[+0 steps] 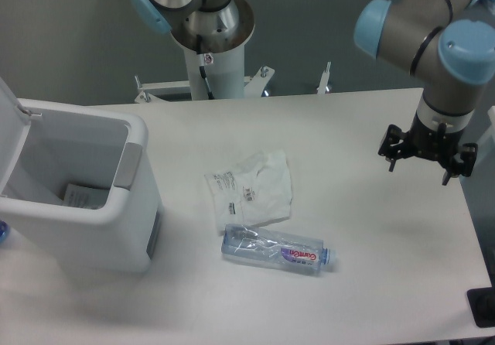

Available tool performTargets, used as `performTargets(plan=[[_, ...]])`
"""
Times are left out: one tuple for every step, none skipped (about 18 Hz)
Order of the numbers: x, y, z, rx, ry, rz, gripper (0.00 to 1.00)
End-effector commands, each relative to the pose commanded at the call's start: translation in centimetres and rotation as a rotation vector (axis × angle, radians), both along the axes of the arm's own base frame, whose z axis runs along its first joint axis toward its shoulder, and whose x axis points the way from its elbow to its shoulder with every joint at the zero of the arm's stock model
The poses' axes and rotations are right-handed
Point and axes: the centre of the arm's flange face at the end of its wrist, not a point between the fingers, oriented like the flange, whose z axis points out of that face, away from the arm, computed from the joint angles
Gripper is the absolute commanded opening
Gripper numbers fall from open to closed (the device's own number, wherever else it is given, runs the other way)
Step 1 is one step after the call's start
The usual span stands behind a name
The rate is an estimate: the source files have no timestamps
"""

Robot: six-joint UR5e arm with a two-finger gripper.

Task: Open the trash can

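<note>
Camera view, fixed and looking down on the white table (371, 268): the trash can (81, 221) is seen at the left edge of the table, a large white boxy bin with rounded corners, standing upright. Its lid (11, 140) is raised and tilted back at the far left, so the inside of the bin is exposed; a dark grey rectangular patch (81, 196) is seen at the bottom. A grey rectangular tab (128, 167) is set on the rim facing the middle of the table. Near the table centre, a crumpled clear plastic bag (251, 188) with printed text is laid flat, and just beside its lower edge an empty transparent bottle (277, 251) with a red and blue label is laid on its side, its cap end pointed to the right. Both are kept well apart from the bin. The gripper (427, 157) is held above the right side of the table, near its right edge, far from the trash can and from the two loose items. Its dark fingers are spread apart and nothing is held between them, so the hand is released. The grey arm with light blue joint caps is seen above it at the upper right, and the arm's round base (209, 20) is mounted on a white post behind the table's far edge.
</note>
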Motion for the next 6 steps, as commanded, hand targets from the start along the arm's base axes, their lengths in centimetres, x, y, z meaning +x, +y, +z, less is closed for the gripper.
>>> performTargets(plan=[[0.12, -0.03, 0.06, 0.001, -0.001, 0.000, 1.00], [0.19, 0.06, 0.00, 0.001, -0.001, -0.002, 1.00], [0.21, 0.05, -0.08, 0.001, -0.002, -0.002, 1.00], [0.29, 0.13, -0.15, 0.000, -0.003, -0.003, 1.00], [0.30, 0.13, -0.15, 0.000, -0.003, -0.003, 1.00], [0.33, 0.13, -0.05, 0.003, -0.003, -0.002, 1.00]])
